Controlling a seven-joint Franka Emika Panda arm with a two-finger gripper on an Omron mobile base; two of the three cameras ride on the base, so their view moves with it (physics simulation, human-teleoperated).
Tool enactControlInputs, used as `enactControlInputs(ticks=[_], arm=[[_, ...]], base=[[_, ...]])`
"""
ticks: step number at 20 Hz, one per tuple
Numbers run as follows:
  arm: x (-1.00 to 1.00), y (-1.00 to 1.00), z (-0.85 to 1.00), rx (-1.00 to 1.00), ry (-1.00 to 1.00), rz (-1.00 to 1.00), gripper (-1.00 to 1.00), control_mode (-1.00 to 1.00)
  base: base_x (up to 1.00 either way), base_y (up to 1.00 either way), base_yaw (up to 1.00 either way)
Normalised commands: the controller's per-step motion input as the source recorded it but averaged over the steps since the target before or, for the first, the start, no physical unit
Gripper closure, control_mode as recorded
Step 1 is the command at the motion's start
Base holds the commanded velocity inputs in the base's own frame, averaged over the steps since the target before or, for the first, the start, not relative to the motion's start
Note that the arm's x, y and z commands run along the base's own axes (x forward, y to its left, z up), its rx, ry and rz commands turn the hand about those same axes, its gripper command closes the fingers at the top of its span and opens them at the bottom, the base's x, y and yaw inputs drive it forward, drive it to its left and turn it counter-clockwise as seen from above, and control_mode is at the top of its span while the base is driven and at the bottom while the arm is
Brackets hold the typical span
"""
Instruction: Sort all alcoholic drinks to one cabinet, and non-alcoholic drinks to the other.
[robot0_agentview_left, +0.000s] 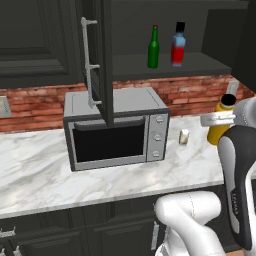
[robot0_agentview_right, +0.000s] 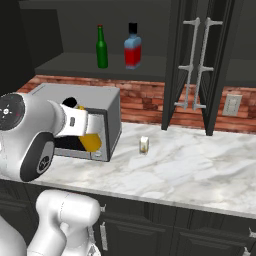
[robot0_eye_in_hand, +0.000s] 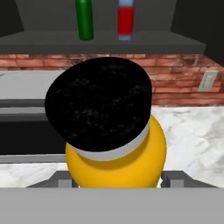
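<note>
A yellow-orange bottle (robot0_eye_in_hand: 116, 162) with a black cap sits between my gripper's (robot0_eye_in_hand: 118, 180) fingers, and the gripper is shut on its body. From the base it hangs at the right end of the counter (robot0_agentview_left: 219, 122), to the right of the microwave (robot0_agentview_right: 91, 140). Whether its base touches the counter I cannot tell. On the open upper cabinet's shelf (robot0_agentview_left: 165, 67) the dark-green bottle (robot0_agentview_left: 153, 48) (robot0_agentview_right: 102, 48) and the blue-and-red bottle (robot0_agentview_left: 178, 45) (robot0_agentview_right: 132, 47) stand upright side by side. A small pale cream container (robot0_agentview_left: 184, 136) (robot0_agentview_right: 144, 145) stands on the marble beside the microwave.
A silver microwave (robot0_agentview_left: 115, 130) stands on the marble counter (robot0_agentview_right: 190, 165) under the cabinet. Dark cabinet doors with long handles (robot0_agentview_left: 97, 60) (robot0_agentview_right: 192, 65) hang open over the counter. Behind it is a brick wall with an outlet (robot0_agentview_right: 232, 105).
</note>
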Motion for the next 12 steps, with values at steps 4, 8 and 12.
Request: enactControlInputs(ticks=[4, 8, 12], arm=[[-0.02, 0.00, 0.17, 0.00, -0.08, 0.00, 1.00, -1.00], [-0.03, 0.00, 0.14, 0.00, -0.08, 0.00, 1.00, -1.00], [-0.01, 0.00, 0.12, 0.00, -0.05, 0.00, 1.00, -1.00]], base=[[0.00, 0.00, 0.00], [0.00, 0.00, 0.00], [0.00, 0.00, 0.00]])
